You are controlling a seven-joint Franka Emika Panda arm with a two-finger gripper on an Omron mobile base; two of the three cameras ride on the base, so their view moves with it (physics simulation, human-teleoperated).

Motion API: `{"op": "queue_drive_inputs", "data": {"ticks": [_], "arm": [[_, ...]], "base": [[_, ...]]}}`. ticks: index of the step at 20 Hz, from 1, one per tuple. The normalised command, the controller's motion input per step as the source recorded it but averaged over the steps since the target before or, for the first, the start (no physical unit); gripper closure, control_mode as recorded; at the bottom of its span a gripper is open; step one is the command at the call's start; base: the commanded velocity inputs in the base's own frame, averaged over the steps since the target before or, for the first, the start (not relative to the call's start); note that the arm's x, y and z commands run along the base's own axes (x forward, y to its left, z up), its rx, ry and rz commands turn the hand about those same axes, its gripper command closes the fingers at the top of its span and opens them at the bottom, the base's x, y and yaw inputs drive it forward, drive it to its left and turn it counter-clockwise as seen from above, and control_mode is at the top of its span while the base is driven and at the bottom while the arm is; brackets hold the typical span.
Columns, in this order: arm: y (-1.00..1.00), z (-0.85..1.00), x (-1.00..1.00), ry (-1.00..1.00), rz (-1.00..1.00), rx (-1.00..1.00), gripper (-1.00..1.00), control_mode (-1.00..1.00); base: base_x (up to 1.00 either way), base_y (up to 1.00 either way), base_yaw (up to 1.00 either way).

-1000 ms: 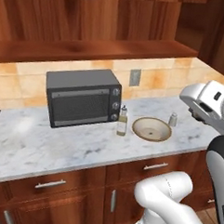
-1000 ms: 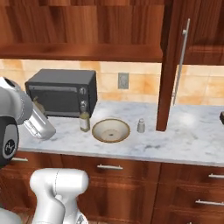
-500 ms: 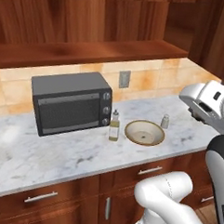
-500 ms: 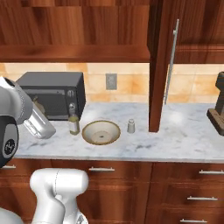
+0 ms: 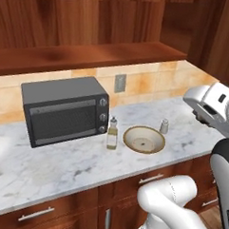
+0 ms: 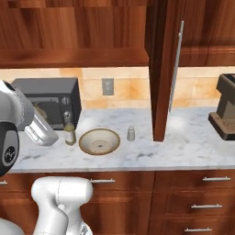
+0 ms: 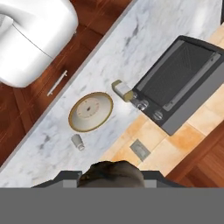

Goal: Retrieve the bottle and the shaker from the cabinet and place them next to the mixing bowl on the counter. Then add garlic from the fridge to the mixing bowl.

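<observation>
— Pale yellow liquid, clear glass: is that the bottle (image 5: pixel 112 134)?

— Yes. It stands upright on the counter (image 5: pixel 51 170), between the mixing bowl (image 5: pixel 143 139) and the dark toaster oven (image 5: pixel 64 110), just beside both. In the right base view the bottle (image 6: pixel 69 134) sits in front of the oven's knob side, just right of the gripper.

— And the shaker?

— The shaker (image 5: pixel 164 126) is upright on the far side of the bowl from the bottle, near the rim but apart from it. From the right base camera the shaker (image 6: pixel 131 133) stands just to the right of the mixing bowl (image 6: pixel 99 141).

— Anything in the bowl?

— Only its speckled brown inside, as far as I can tell. The hand view looks down on the mixing bowl (image 7: pixel 90 111), with the bottle (image 7: pixel 122 90) at the oven's corner and the shaker (image 7: pixel 77 141) on the opposite side.

— What about the gripper?

— The gripper (image 7: pixel 111 175) is up high over the marble, well away from all three things. Its dark tips sit apart at the bottom of the hand view, a rounded, brownish thing held between them.

— And around that?

— A wall outlet (image 5: pixel 120 82) on the tan tile, the cabinet (image 6: pixel 73 32) overhead with one door (image 6: pixel 161 69) swung out, and a dark coffee machine (image 6: pixel 225 112) far right on the counter (image 6: pixel 183 147).
</observation>
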Motion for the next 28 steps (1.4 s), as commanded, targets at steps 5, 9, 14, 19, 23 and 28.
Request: {"op": "queue_drive_inputs", "data": {"ticks": [5, 9, 14, 19, 23, 28], "arm": [[0.0, 0.0, 0.0, 0.0, 0.0, 0.0, 1.0, 1.0], [0.0, 0.0, 0.0, 0.0, 0.0, 0.0, 1.0, 1.0], [-0.02, 0.0, 0.18, 0.26, -0.07, 0.0, 1.0, -1.0], [-0.01, 0.0, 0.42, 0.48, -0.1, 0.0, 1.0, -1.0], [-0.11, -0.02, 0.34, 0.46, -0.07, 0.01, 1.0, -1.0], [-0.14, -0.42, 0.1, 0.06, 0.0, 0.06, 1.0, -1.0]], "base": [[0.31, -0.03, -0.14], [0.22, -0.01, -0.13], [0.04, -0.02, -0.05], [0.0, 0.0, 0.0], [0.0, 0.0, 0.0], [0.0, 0.0, 0.0]]}}
